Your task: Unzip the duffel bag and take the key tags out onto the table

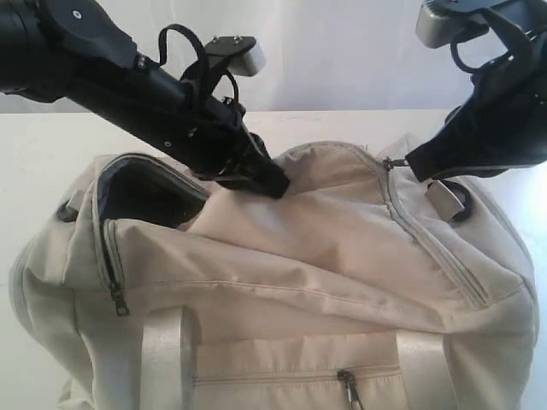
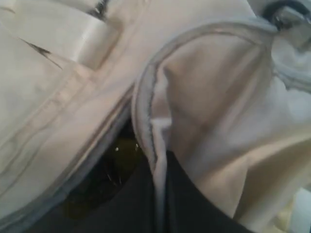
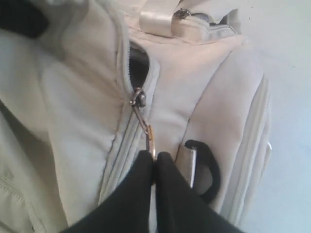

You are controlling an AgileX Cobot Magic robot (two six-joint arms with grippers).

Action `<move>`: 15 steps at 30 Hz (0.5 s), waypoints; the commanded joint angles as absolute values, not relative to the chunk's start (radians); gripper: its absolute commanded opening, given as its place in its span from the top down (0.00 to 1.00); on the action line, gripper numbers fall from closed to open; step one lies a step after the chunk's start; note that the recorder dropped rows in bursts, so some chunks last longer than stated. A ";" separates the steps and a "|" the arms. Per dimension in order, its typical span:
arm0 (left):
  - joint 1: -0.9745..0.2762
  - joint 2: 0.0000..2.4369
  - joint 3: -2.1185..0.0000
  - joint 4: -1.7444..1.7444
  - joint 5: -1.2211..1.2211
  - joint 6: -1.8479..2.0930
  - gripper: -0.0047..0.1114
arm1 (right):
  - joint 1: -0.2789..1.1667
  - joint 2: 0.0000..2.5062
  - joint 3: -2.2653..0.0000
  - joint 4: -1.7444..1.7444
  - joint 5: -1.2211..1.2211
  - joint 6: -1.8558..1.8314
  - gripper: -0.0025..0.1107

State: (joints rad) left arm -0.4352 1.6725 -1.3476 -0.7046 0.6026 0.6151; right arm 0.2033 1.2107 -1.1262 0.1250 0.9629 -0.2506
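One duffel bag (image 1: pixel 342 256). One table (image 1: pixel 34 145). Two grippers: left gripper (image 1: pixel 273 184), right gripper (image 3: pixel 155 162). Three zipper pulls: main zipper pull (image 3: pixel 139 99), end-pocket pull (image 1: pixel 118 301), front-pocket pull (image 1: pixel 346 386). Two webbing straps (image 1: pixel 162 359).

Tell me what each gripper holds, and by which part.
Right gripper: the zipper pull tab of the duffel bag, jaws shut on its end. Left gripper: the bag's open flap, pinched at its zipper edge.

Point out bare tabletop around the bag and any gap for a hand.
Bare table lies left of the duffel bag and in a strip behind it. The one gap is the unzipped mouth at the bag's left end, bordered by the left gripper pinching the flap. The right end is crowded: the right gripper holds the zipper pull.
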 commanded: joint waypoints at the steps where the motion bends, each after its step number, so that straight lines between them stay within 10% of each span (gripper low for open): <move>1: -0.420 1.665 -1.338 -0.580 0.791 0.616 0.96 | 0.199 1.220 -1.126 0.080 0.914 -0.261 0.98; 15: -0.392 1.664 -1.338 -0.459 0.747 0.436 0.96 | 0.199 1.237 -1.126 0.024 0.906 -0.137 0.98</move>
State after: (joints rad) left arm -0.4281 1.6623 -1.3568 -0.5112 0.6557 0.3339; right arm 0.2203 1.2513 -1.1244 0.0576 0.9033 -0.1005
